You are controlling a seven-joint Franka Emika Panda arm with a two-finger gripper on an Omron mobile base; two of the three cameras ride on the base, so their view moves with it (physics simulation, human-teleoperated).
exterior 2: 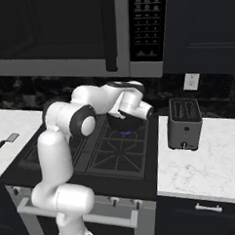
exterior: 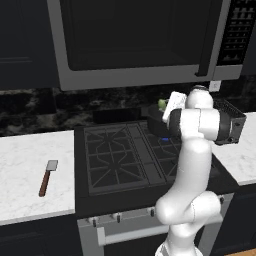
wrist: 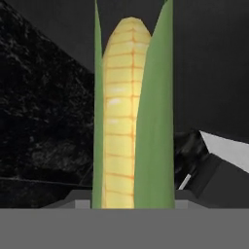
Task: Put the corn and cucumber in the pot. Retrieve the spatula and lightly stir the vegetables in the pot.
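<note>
Heads up, your hand (exterior: 165, 106) is clamped on the corn (wrist: 129, 116), which stands lengthwise along the fingers in the hand view, and it's hovering at the pot (exterior 2: 125, 123) on the back right burner, so if you let go while it's off-centre I'd guess the cob clips the rim and rolls onto the stove (exterior: 120, 155). I can't see the cucumber anywhere, and the spatula (exterior: 48, 176) lies on the left tabletop (exterior: 30, 165), well apart from the pot. The arm is folded at the elbow and reaches forward over the stove, wrist bent toward the pot.
</note>
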